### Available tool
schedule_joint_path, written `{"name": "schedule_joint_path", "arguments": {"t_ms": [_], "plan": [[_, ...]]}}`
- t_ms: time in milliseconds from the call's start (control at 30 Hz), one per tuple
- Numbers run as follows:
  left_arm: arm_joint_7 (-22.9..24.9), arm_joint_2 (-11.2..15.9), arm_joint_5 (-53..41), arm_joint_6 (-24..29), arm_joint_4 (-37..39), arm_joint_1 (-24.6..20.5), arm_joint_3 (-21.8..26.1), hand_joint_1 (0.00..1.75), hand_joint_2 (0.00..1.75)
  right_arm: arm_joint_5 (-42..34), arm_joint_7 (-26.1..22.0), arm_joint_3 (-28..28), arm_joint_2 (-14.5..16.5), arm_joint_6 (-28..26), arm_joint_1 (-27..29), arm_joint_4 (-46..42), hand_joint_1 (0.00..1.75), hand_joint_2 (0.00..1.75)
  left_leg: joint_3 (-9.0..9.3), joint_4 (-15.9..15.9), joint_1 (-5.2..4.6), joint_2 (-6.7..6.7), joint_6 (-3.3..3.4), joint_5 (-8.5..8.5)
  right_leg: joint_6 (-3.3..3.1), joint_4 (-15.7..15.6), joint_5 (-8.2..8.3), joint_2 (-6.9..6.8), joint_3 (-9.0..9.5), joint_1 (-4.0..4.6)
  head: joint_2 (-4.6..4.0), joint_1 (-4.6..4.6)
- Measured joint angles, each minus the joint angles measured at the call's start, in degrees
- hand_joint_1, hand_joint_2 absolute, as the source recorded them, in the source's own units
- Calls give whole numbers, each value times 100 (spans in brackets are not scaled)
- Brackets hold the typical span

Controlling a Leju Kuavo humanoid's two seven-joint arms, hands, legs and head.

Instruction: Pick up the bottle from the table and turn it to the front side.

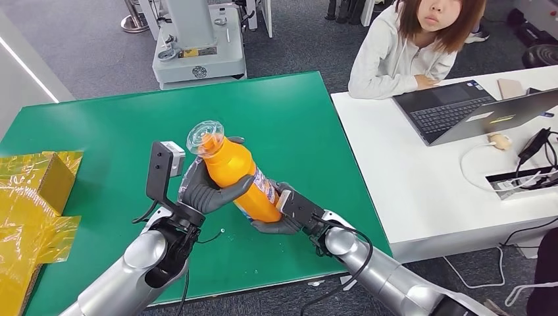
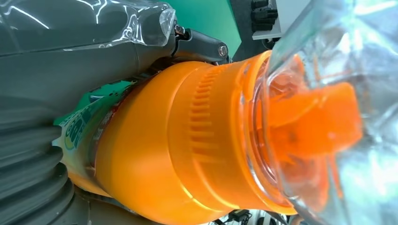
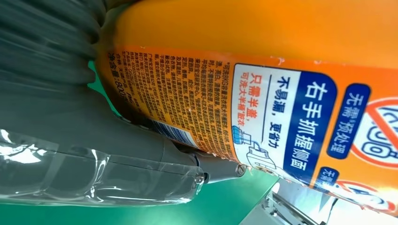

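An orange bottle (image 1: 238, 176) with a clear cap (image 1: 204, 137) is held tilted above the green table (image 1: 283, 112), cap pointing up and away from me. My left hand (image 1: 207, 192) grips its upper body, and my right hand (image 1: 284, 214) holds its lower end. In the left wrist view the bottle's ribbed orange shoulder (image 2: 187, 150) and clear cap (image 2: 324, 117) loom close beside my grey left hand (image 2: 56, 79). The right wrist view has the bottle's printed label (image 3: 281, 117) with blue and white panels against my right hand (image 3: 56, 126).
Yellow wrapped boxes (image 1: 33, 197) lie at the table's left edge. A white desk (image 1: 434, 184) with a laptop (image 1: 460, 108) and cables adjoins on the right, where a person (image 1: 408, 46) sits. A grey machine base (image 1: 197, 59) stands beyond the table.
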Motion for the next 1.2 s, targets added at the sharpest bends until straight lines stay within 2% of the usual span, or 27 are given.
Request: {"name": "schedule_joint_path", "arguments": {"t_ms": [200, 233, 333, 367, 533, 700, 867, 1067, 1200], "plan": [[0, 11, 8, -2, 0, 0, 0, 175, 175, 0, 0, 40, -2, -12, -11, 4, 175, 175, 0, 0, 0, 0, 0, 0, 0, 0, 0, 0, 0, 0, 0, 0], [0, 13, 9, -3, 0, 0, 0, 175, 175, 0, 0, 41, -2, -12, -12, 4, 156, 175, 0, 0, 0, 0, 0, 0, 0, 0, 0, 0, 0, 0, 0, 0], [0, 15, 11, -9, 0, 0, 0, 175, 175, -1, 0, 44, -2, -12, -16, 6, 26, 175, 0, 0, 0, 0, 0, 0, 0, 0, 0, 0, 0, 0, 0, 0], [-2, 15, 11, -14, 0, 0, 0, 175, 175, -8, -3, 45, -2, -12, -18, 7, 0, 175, 0, 0, 0, 0, 0, 0, 0, 0, 0, 0, 0, 0, 0, 0], [-205, 67, -315, -61, -25, -1, -7, 175, 175, -257, -83, 39, -20, -5, 20, -83, 0, 175, 2, 1, 0, 1, 0, 0, 0, 0, 0, 1, 0, 0, 0, 0], [-431, 243, -1302, -298, -57, -126, -96, 175, 175, -319, -98, -121, -55, 4, 231, -407, 0, 175, 2, 1, 0, 1, 0, 0, 0, 0, 0, 2, -2, 0, 0, 1], [-358, 340, -2654, -115, 4, -463, -203, 175, 175, -169, -142, -490, -87, 73, 659, -926, 0, 175, 2, 1, 0, 0, 0, 0, 0, -1, 0, 1, -1, 0, 0, 1], [-419, 387, -3230, 19, 275, -814, -249, 175, 175, -98, -195, -853, -138, 151, 1000, -1332, 0, 175, 2, 3, 0, 6, 0, 0, -1, -1, 3, 8, -2, 0, 0, 0], [-362, 406, -3997, 452, 480, -995, -351, 175, 175, -79, -216, -950, -144, 196, 1049, -1434, 0, 175, 3, 4, 0, 6, 0, 1, -2, 0, 3, 8, -2, 0, 0, 1]]}}
